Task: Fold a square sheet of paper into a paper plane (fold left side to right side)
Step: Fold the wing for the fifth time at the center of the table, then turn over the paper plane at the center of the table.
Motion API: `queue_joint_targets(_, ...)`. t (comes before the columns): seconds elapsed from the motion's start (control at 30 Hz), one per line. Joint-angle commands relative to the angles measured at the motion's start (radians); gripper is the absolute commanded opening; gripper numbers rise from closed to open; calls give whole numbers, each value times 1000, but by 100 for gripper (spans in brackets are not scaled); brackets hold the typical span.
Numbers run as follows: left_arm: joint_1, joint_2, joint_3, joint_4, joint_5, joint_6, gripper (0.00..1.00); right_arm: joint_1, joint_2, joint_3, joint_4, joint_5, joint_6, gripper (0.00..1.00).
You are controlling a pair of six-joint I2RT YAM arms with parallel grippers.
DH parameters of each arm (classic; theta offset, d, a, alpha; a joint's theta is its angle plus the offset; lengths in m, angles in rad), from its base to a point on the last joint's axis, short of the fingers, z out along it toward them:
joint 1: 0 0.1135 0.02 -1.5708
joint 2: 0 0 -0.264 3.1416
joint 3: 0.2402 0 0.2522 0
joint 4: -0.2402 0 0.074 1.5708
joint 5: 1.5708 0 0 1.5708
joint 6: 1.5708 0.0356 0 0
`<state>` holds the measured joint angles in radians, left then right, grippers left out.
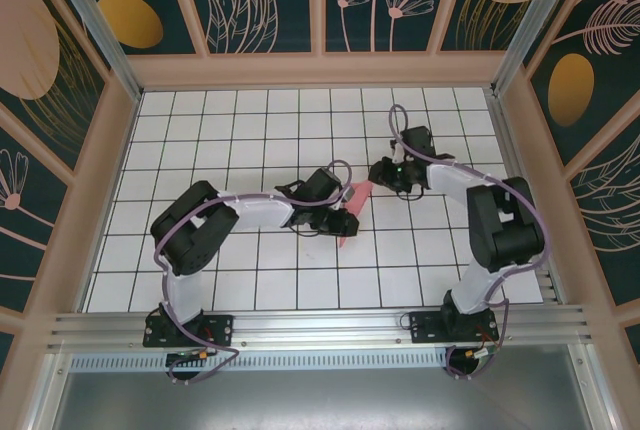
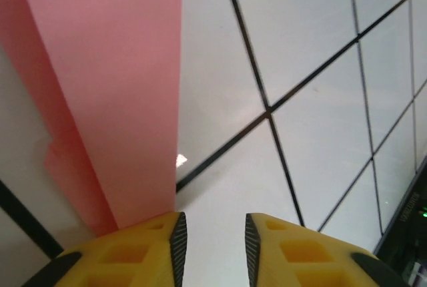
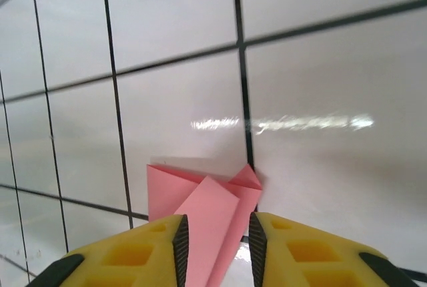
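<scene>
Inspection of the table (image 1: 250, 130), a white surface ruled with black grid lines, finds the folded pink paper (image 1: 350, 214) lying near its middle, between the ends of the two arms. From above, we see it as a slim pointed shape running from far right to near left. Its far end lies by the right arm's wrist and its near tip points toward the rail (image 1: 320, 328) along the front edge.

Left claw (image 2: 213, 240): we record the yellow fingers standing a narrow gap apart. Only bare white table shows between them, so nothing is held. In the left wrist view the paper lies flat to the left of the gap as a long pink band with a second layer visible along its left edge. Its near end meets the top of the left-hand finger (image 2: 133, 250), and we cannot tell whether that finger presses on it.

Right claw (image 3: 217, 250): the fingers are likewise slightly parted. The pink paper shows in the gap between them, with overlapping flaps and a corner just beyond the fingertips, beside a grid crossing. We cannot tell whether either finger touches it, and we see no clamp on it.
</scene>
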<state>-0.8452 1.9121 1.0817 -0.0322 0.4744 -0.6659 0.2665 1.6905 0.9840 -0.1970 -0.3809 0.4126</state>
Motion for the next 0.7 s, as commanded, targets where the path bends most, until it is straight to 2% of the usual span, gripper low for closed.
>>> queue_joint_targets(0.0,-3,-103,-3,-21,30,8,37,-7,-80,43,-103,103,-41,35)
queue_joint_targets(0.1,6,-178,-11,-36,8,18,40,-3,-130,33,-135,127,-17,38)
queue_joint_targets(0.2,18,-264,-30,-66,-85,34,44,31,-198,-2,-134,156,45,48)
queue_joint_targets(0.4,26,-421,-98,-99,-457,22,54,186,-279,-40,-160,261,198,66)
queue_joint_targets(0.5,27,-473,-152,-82,-586,2,59,260,-281,-99,-132,291,293,68)
queue_joint_targets(0.67,26,-520,-191,-84,-692,-21,61,321,-254,-167,-105,339,384,68)
